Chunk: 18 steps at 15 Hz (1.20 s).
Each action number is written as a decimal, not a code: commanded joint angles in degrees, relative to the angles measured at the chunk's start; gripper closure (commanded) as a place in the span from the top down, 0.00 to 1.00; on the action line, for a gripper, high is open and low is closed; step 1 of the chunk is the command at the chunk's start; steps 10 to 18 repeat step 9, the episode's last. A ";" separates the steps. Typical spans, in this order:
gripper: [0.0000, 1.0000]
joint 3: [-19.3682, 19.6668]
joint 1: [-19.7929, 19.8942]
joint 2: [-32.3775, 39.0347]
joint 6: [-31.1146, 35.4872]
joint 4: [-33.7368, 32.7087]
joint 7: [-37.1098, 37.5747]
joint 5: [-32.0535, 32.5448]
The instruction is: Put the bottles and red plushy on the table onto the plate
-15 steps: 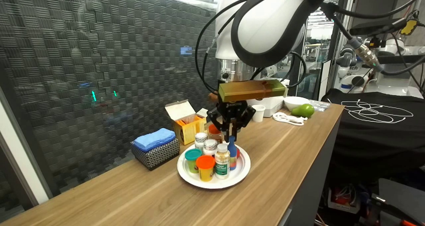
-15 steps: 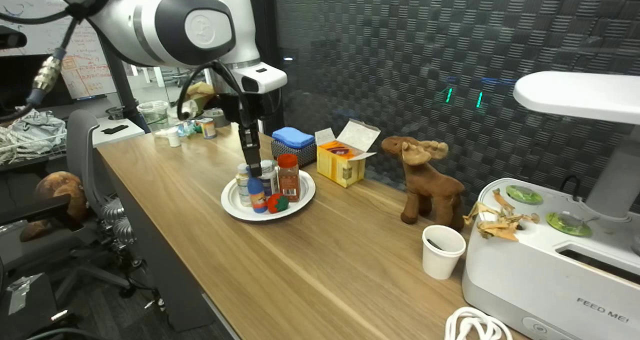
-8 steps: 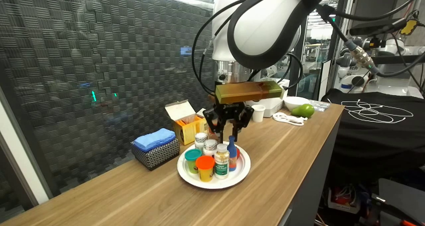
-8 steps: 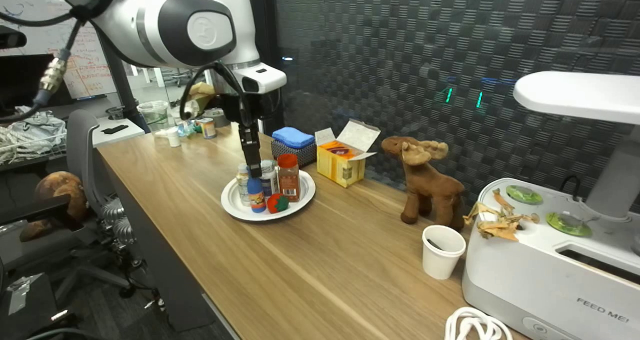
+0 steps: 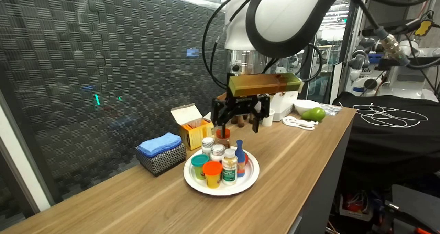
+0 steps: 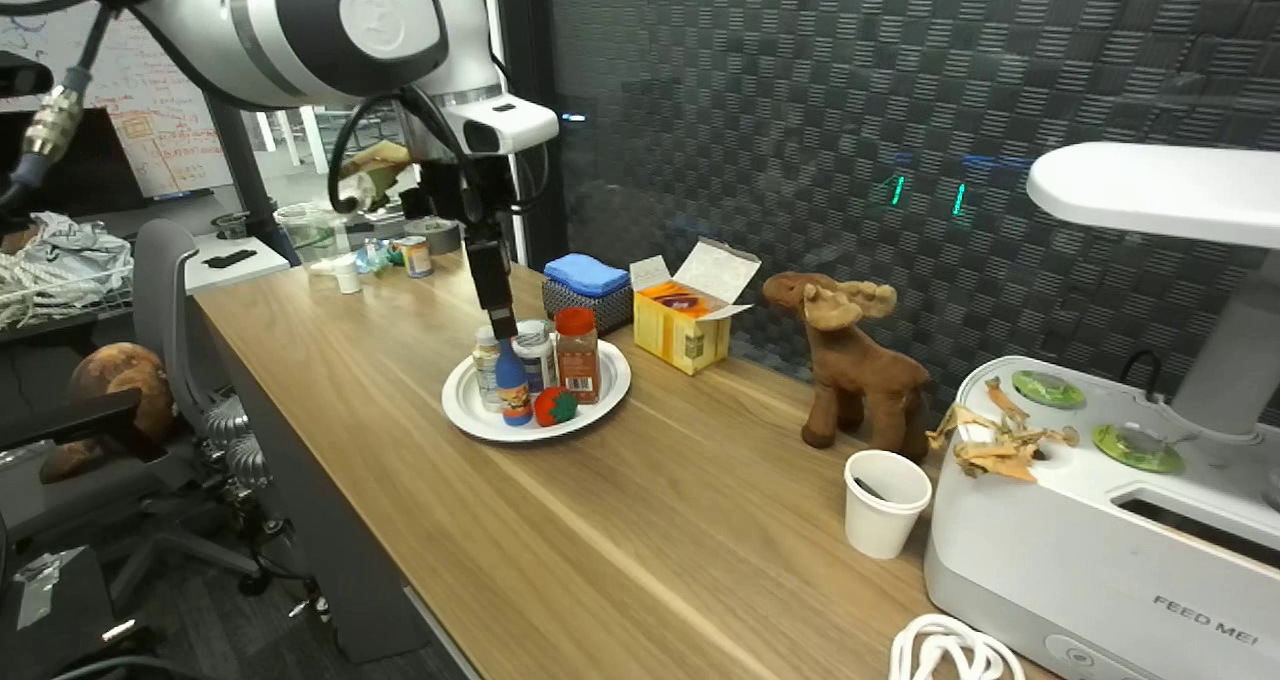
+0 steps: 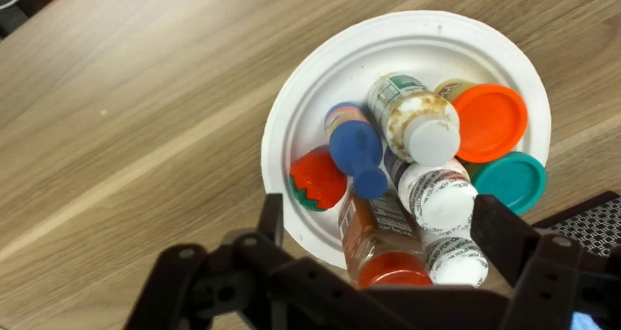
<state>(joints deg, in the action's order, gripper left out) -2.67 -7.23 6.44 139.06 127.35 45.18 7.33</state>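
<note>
The white plate (image 5: 223, 192) stands on the wood-topped table (image 5: 147, 206). The red plushy (image 7: 320, 179), with a green leafy edge, lies on it beside an upright blue bottle (image 7: 354, 145). Around them on the plate are a white-capped bottle with a green label (image 5: 230, 168), an orange-lidded tub (image 5: 213, 173), a teal-lidded tub (image 5: 199, 167), a red-capped jar (image 6: 577, 360) and two white-capped bottles, one of them nearer (image 7: 446, 206). My gripper (image 5: 240, 131) hangs above the plate with its fingers wide apart, holding nothing. Its tips are above the blue bottle's top.
Behind the plate stand an open yellow box (image 6: 680, 330) and a patterned box topped with blue cloth (image 5: 160, 155). A brown plush animal (image 6: 860, 370), a white cup (image 6: 885, 505) and a white appliance (image 6: 1100, 560) stand farther along. A white cord (image 5: 299, 123) lies near a bowl (image 5: 307, 105).
My jaws were closed at the blue bottle's neck; they have opened and let it go. The gripper has risen clear, and the bottle stays standing on the plate.
</note>
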 commanded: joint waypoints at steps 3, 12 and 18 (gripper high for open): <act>1.00 -0.88 0.63 -13.68 -5.39 10.32 -1.76 1.47; 1.00 -2.23 1.94 -16.64 -5.56 13.42 -4.19 -0.32; 1.00 -2.23 1.94 -16.64 -5.56 13.42 -4.19 -0.32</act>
